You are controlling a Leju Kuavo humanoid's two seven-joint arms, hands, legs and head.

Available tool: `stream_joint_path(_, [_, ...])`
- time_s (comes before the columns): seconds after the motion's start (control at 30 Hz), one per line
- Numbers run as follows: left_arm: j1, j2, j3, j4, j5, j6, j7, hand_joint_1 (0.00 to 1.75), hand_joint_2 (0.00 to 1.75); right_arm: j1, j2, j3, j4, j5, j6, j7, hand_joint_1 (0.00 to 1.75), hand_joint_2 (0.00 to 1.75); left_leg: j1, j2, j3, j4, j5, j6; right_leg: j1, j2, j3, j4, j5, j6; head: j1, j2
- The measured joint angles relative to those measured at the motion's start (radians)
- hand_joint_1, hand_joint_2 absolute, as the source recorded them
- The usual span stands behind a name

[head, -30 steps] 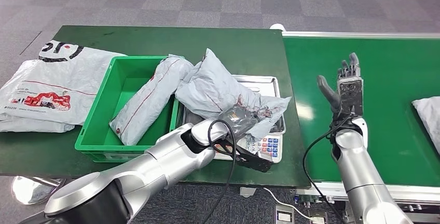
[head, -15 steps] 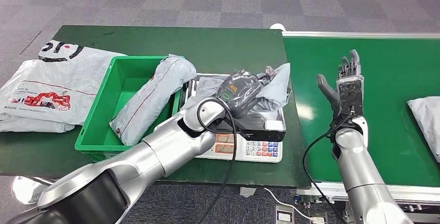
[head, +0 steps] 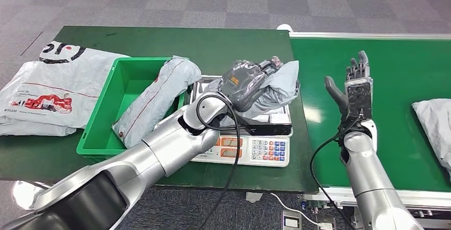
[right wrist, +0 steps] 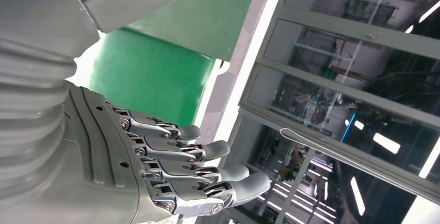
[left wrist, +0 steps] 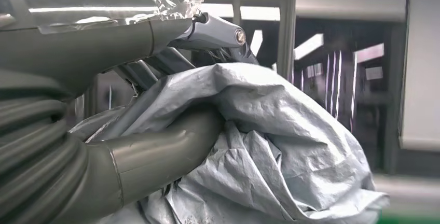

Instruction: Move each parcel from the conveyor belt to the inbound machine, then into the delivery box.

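Observation:
My left hand [head: 245, 83] grips a crumpled grey parcel [head: 280, 82] over the steel tray of the inbound scale [head: 254, 149]. In the left wrist view the thumb [left wrist: 161, 151] and fingers [left wrist: 218, 32] clamp the parcel [left wrist: 270, 146]. Whether the parcel touches the tray I cannot tell. A second grey parcel [head: 154, 102] lies slanted in the green delivery box [head: 98, 134], left of the scale. My right hand [head: 353, 83] stands raised over the green conveyor belt [head: 399, 70], fingers apart and holding nothing [right wrist: 171, 167]. Another grey parcel [head: 433, 121] lies at the belt's right edge.
Large white plastic bags [head: 48, 86] lie on the dark green table [head: 223, 49] left of the box. The scale's keypad and display face the table's near edge. A black cable loops from my left forearm across the scale's front.
My left hand rose from the scale's front edge and back over the tray, bunching the parcel up with it. The parcel on the belt slid a little leftward. The right hand stayed still.

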Motion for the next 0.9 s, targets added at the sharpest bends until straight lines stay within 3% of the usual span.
stream_joint_path(0.13, [-0.024,0.015,0.019,-0.009,-0.193,0.138,0.117,1.75,1.75,-0.024,-0.001,0.000,0.038,-0.034,0.006,-0.024,0.00,1.75,0.000,0.000,0.000,0.000,0.000,0.000,0.000,0.000,0.000,0.000,0.000,0.000,0.000,0.000])
stream_joint_path(0.3, [-0.043,0.052,0.052,-0.025,-0.603,0.270,0.363,1.75,1.75,-0.067,-0.004,0.000,0.115,-0.067,-0.008,-0.045,0.00,1.75,0.000,0.000,0.000,0.000,0.001,0.000,0.000,0.000,0.000,0.000,0.000,0.000,0.000,0.000])
stream_joint_path(0.4, [-0.054,0.072,0.064,-0.010,-0.715,0.230,0.473,1.75,1.75,-0.075,-0.004,0.000,0.137,-0.068,-0.037,-0.044,0.00,1.75,0.000,0.000,0.000,0.000,0.001,0.000,0.000,0.000,0.000,0.000,0.000,0.000,0.000,0.000])
stream_joint_path(0.53, [-0.094,0.117,0.063,0.056,-0.728,0.184,0.580,1.75,1.75,-0.069,-0.006,0.000,0.141,-0.064,-0.053,-0.031,0.00,1.75,0.000,0.002,0.000,0.000,0.001,0.000,0.000,0.002,-0.001,0.000,0.000,0.000,0.000,0.000])
stream_joint_path(0.73, [-0.164,0.217,0.057,0.139,-0.729,0.120,0.658,1.75,1.75,-0.062,-0.023,0.000,0.155,-0.068,-0.058,-0.030,0.00,1.75,0.002,0.001,0.000,0.000,0.001,-0.001,0.001,0.002,-0.001,0.001,0.001,-0.001,0.000,0.000])
stream_joint_path(0.9, [-0.191,0.254,0.017,0.173,-0.729,0.002,0.664,1.75,1.75,-0.053,-0.033,0.000,0.157,-0.070,-0.061,-0.026,0.00,1.75,0.001,0.001,0.000,0.000,0.001,-0.001,0.001,0.002,-0.001,0.001,0.001,-0.001,0.000,0.000])
